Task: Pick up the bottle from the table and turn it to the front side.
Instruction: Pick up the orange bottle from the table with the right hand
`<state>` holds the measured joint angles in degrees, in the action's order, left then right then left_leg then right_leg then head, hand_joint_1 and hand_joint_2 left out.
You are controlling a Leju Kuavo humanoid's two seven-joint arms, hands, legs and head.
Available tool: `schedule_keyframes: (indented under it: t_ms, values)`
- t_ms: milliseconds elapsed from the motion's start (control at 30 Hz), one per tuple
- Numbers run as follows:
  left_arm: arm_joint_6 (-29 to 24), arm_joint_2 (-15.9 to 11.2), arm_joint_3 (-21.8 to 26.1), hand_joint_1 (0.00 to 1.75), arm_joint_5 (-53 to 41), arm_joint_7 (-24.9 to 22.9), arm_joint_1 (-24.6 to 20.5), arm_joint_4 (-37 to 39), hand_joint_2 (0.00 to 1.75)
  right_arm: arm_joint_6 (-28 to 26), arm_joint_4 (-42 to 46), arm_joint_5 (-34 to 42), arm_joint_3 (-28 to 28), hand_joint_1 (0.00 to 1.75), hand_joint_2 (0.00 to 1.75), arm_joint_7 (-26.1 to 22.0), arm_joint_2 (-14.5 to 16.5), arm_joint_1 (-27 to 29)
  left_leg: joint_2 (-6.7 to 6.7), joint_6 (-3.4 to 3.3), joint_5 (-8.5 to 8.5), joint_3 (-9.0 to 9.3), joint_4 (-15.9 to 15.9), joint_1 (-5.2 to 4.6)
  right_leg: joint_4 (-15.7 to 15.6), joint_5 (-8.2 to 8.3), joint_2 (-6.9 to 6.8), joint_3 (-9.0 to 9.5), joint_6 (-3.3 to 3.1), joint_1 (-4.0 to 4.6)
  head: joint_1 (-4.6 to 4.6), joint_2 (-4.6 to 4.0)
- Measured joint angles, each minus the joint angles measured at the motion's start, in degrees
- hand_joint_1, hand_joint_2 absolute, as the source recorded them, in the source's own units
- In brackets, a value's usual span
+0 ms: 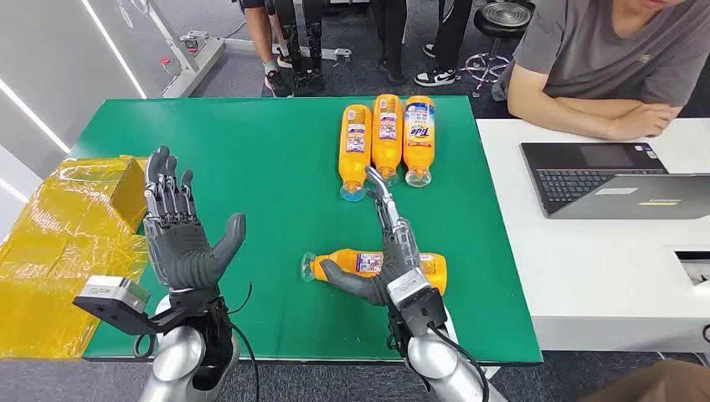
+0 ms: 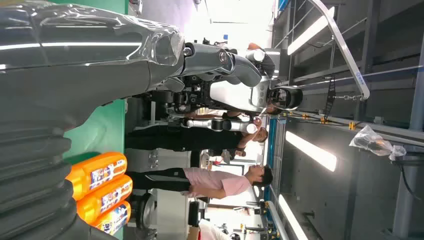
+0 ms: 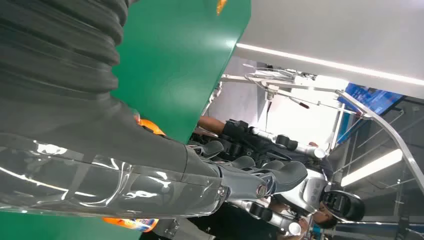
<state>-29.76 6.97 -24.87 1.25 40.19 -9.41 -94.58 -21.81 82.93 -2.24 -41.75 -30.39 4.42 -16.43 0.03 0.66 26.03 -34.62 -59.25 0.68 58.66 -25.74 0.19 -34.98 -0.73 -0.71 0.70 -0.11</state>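
Observation:
An orange bottle (image 1: pixel 429 268) with a clear cap lies on its side near the front edge of the green table (image 1: pixel 251 167), cap pointing left. My right hand (image 1: pixel 390 251) is raised well above the bottle, open, not touching it. Orange parts of the bottles at the far edge peek out behind that hand (image 3: pixel 100 150) in the right wrist view. My left hand (image 1: pixel 180 243) is raised above the table's left front, fingers spread, holding nothing.
Three more orange bottles (image 1: pixel 386 134) lie side by side at the table's far edge, also seen as bottles (image 2: pixel 100 187) in the left wrist view. A yellow wrapped box (image 1: pixel 59 243) stands left. A white table (image 1: pixel 603 285) with a laptop (image 1: pixel 603 176) and a seated person (image 1: pixel 603 59) is on the right.

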Motion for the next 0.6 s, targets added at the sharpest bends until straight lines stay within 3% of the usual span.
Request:
schedule_keyframes:
  t_ms: [467,600]
  values:
    - [0.1,0.0,0.0,0.0,-0.1,0.0,0.0,0.0,1.75,-0.6,0.7,-0.8,0.1,0.0,1.75,0.6,0.0,1.0,0.0,0.0,0.0,0.01,0.0,0.0,0.0,0.0,0.0,0.0,0.0,0.0,0.0,0.0]
    - [0.1,0.0,0.0,0.0,0.2,0.0,-0.2,0.2,1.75,-0.3,1.0,-3.5,0.2,0.0,1.75,3.2,0.0,1.2,0.01,0.0,0.0,0.01,0.0,0.0,0.0,0.0,0.01,-0.01,0.0,0.0,0.0,0.0]
